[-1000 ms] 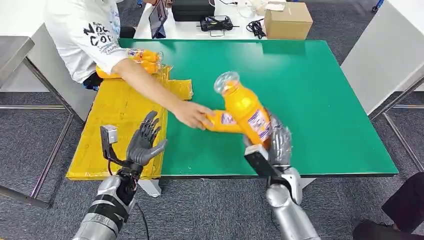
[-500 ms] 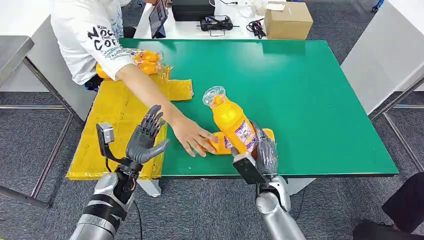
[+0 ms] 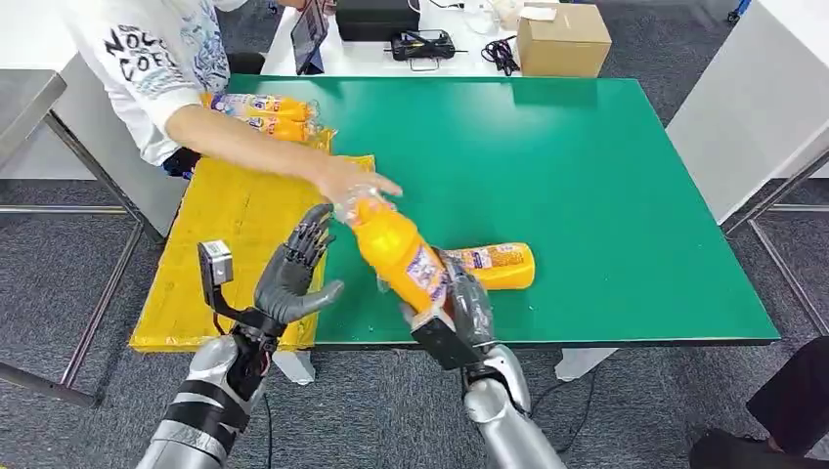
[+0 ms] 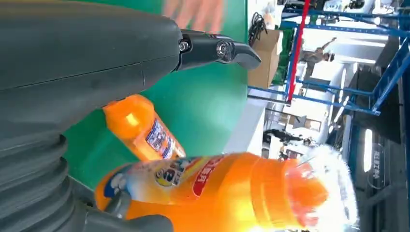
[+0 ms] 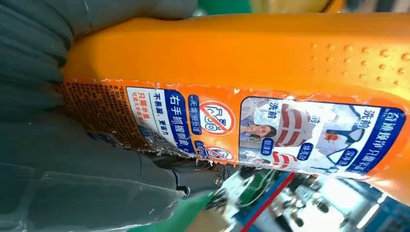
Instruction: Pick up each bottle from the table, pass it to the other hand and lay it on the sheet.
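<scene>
Now the right hand [image 3: 459, 311] grips an orange bottle [image 3: 396, 249] around its lower body, lifted off the green table [image 3: 606, 176] and tilted so the clear cap end points toward eleven o'clock. The left hand [image 3: 293, 274] waits just beside it at nine o'clock, empty, fingers spread and palm turned toward the bottle. The step in hand looks like the pass between hands.

To do it well, the left hand should probably close around the upper body, between the label and the neck, clear of the right hand's fingers. Only once that hold is firm should the right hand let go; the smooth plastic could slip if both release together.

A person's hand [image 3: 352, 181] hovers at twelve o'clock from the cap, so the pass needs care there. A second bottle [image 3: 494, 266] lies on the table at three o'clock. The yellow sheet [image 3: 225, 225] lies at ten o'clock, with more bottles [image 3: 269, 115] at its far end.
</scene>
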You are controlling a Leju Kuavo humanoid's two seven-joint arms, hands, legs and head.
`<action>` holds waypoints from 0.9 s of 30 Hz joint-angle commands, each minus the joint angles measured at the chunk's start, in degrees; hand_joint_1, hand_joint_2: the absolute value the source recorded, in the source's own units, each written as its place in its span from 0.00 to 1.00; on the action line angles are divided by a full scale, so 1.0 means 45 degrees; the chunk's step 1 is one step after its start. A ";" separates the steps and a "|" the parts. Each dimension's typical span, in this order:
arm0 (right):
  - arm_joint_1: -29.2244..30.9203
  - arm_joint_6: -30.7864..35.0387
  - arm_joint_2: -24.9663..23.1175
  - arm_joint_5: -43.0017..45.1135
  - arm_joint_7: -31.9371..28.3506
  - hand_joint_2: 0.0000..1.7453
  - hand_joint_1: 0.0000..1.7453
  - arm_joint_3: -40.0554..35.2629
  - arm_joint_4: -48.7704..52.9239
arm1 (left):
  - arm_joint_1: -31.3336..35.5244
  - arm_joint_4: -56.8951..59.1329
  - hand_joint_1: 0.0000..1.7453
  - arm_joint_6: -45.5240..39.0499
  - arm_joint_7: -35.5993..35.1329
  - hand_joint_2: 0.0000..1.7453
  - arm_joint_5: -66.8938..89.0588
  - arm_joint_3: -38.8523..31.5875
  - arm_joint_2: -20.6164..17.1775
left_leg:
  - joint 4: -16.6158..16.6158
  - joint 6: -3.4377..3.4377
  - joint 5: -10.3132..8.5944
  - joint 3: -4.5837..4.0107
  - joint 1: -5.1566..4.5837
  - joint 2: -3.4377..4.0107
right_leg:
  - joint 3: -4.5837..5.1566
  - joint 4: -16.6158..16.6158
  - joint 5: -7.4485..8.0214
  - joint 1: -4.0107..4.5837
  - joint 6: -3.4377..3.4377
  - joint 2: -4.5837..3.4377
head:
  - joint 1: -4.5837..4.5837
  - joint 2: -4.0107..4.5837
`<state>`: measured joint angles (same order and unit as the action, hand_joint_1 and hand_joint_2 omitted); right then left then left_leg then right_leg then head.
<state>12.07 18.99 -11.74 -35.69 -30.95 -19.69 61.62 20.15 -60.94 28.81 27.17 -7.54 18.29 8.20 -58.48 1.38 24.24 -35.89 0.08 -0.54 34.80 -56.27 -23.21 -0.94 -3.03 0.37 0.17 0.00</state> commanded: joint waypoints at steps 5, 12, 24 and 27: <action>0.1336 -0.0409 -0.0837 -0.0100 0.0037 1.00 1.00 -0.2750 -0.3125 | 0.0608 0.0776 0.00 0.0143 0.0039 1.00 0.0153 0.0938 -0.0303 | 0.0011 -0.0026 0.0035 0.0095 0.0016 0.0047 | -0.0083 0.0011 -0.0022 0.0020 0.0038 -0.0042 | -0.0005 0.0000; 0.1535 -0.0626 -0.0761 0.0421 0.0086 1.00 1.00 -0.2725 -0.3612 | 0.0278 0.0267 0.00 0.1398 0.0171 1.00 -0.0448 0.1241 -0.0565 | 0.0013 -0.0019 0.0031 0.0098 0.0015 0.0030 | -0.0088 0.0017 -0.0024 0.0018 0.0033 -0.0022 | 0.0000 0.0000; 0.1869 -0.0920 -0.1088 0.0258 0.0092 1.00 1.00 -0.3270 -0.4001 | 0.0391 0.0257 0.00 0.1608 0.0171 1.00 0.0276 0.2337 -0.1047 | 0.0001 -0.0027 0.0038 0.0089 0.0016 0.0030 | -0.0080 0.0000 -0.0032 0.0019 0.0041 -0.0024 | 0.0005 0.0000; 0.1927 -0.0949 -0.1105 0.0290 0.0098 1.00 1.00 -0.3316 -0.4010 | 0.0462 0.0429 0.00 0.1645 0.0167 1.00 0.0446 0.2491 -0.1184 | 0.0007 -0.0017 0.0018 0.0050 0.0006 0.0030 | -0.0038 0.0003 -0.0013 0.0008 0.0027 -0.0025 | 0.0000 0.0000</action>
<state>17.08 15.30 -16.33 -34.42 -30.67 -31.02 48.81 19.39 -61.96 36.06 28.46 -7.91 23.58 5.97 -58.48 1.37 24.24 -35.91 0.08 -0.52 34.85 -56.27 -23.21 -0.94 -3.03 0.35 0.17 0.00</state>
